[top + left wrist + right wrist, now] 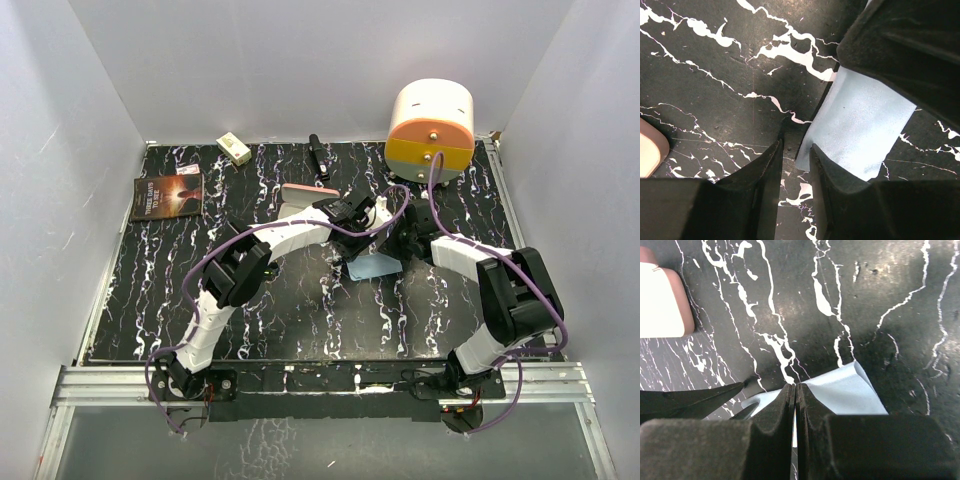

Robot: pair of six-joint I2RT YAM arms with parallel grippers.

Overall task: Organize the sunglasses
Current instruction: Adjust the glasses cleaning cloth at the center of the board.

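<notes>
On the black marble table point(300, 320), the right pincer point(794, 386) is clenched at the blue cloth point(855, 125). The left pincer point(796, 146), half closed, meets the cloth too; I cannot tell if it grasps it. Better to lift slowly, cloth level.

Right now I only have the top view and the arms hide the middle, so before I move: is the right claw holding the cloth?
Observer: Yes, the right claw is shut on the cloth, a pale sliver in its seam.
Operator: And the left claw?
Observer: Jaws slightly apart at the cloth's edge; a grip, I can't tell.
Operator: The sunglasses?
Observer: None along that edge.
</notes>
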